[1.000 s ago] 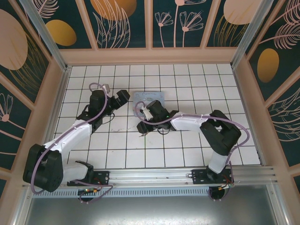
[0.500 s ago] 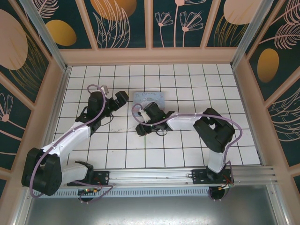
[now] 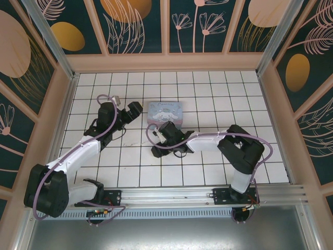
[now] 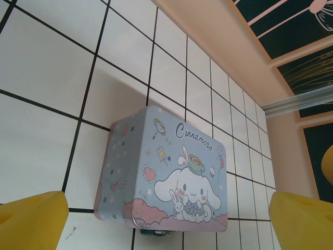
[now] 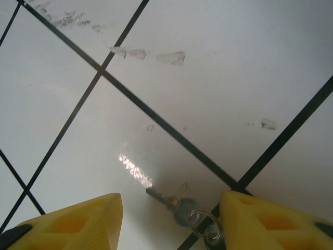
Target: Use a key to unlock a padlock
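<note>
A small silver key (image 5: 170, 201) on a split ring (image 5: 204, 223) lies flat on a white tile. My right gripper (image 5: 171, 225) hangs low over it, open, with one yellow finger (image 5: 78, 221) on each side and neither touching it. In the top view the right gripper (image 3: 157, 150) sits just in front of the pale blue cartoon box (image 3: 165, 111). The padlock (image 4: 155, 232), tiny and bluish-dark, peeks out under the box's (image 4: 171, 172) near edge. My left gripper (image 3: 136, 108) is wide open to the left of the box and holds nothing.
White tiled floor (image 3: 208, 94) with black grid lines, walled by a peach frame (image 3: 166, 62) at the back and sides. Smudge marks (image 5: 151, 54) dot the tile beyond the key. Both arm bases sit on the rail (image 3: 171, 197) at the near edge.
My right wrist has drawn back toward the near edge and off the box, whose lid now shows fully. Its jaws have narrowed slightly. The left arm shifted only slightly.
</note>
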### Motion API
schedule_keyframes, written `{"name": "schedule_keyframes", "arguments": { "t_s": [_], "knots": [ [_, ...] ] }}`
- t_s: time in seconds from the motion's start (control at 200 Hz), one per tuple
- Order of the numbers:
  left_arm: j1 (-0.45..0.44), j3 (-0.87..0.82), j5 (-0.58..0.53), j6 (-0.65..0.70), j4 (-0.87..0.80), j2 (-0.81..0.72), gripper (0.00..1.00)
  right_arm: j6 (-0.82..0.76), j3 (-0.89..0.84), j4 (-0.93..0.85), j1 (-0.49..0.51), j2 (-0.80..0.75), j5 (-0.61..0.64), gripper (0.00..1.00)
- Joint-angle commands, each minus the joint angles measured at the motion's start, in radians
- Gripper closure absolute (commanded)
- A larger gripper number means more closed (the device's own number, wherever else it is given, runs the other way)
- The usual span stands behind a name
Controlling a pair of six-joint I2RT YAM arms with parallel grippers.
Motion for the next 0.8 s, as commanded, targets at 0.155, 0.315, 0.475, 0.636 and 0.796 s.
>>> {"name": "schedule_keyframes", "arguments": {
  "t_s": [0.155,0.315,0.475,0.636,0.796],
  "knots": [
    [0.009,-0.013,0.004,-0.013,0.031,0.002,0.01,0.02,-0.021,-0.135,0.045,-0.028,0.049,0.47],
    [0.009,-0.015,0.008,-0.013,0.032,-0.007,0.01,-0.005,0.026,-0.207,0.08,0.001,0.15,0.47],
    [0.009,-0.013,0.009,-0.014,0.029,-0.013,0.01,-0.025,0.072,-0.265,0.099,0.044,0.255,0.48],
    [0.009,-0.01,0.009,-0.015,0.021,-0.017,0.01,-0.041,0.087,-0.28,0.114,0.074,0.294,0.48],
    [0.009,-0.009,0.011,-0.016,0.023,-0.015,0.01,-0.045,0.113,-0.295,0.14,0.115,0.342,0.51]
  ]
}}
